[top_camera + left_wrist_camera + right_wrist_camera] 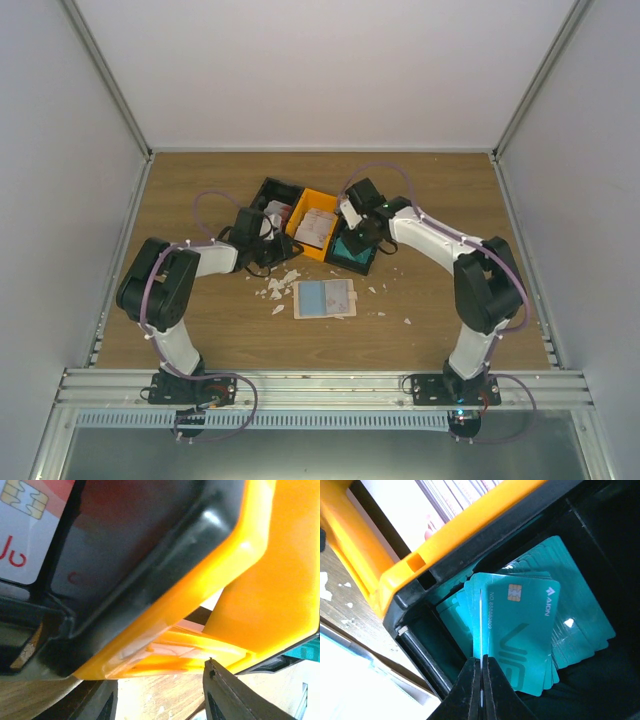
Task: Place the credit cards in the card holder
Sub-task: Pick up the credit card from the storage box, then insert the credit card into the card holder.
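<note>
Teal cards [530, 630] fanned in black bin [415, 640]; R gripper [481, 662] pinches edge-on card [481, 620], orange bin [370, 560] wall close beside. L gripper [160, 685] spread, at orange bin's rim.

We look down on the whole desk [200, 340] from high above its near edge. Both wrist views sit close, sharing the orange bin [260, 570]: the left against its wall, the right looking into the adjoining black bin [615, 670].

Teal cards [530, 630] glossy plastic, orange bin [250, 555] smooth shiny plastic, table [250, 340] wood-grain.
</note>
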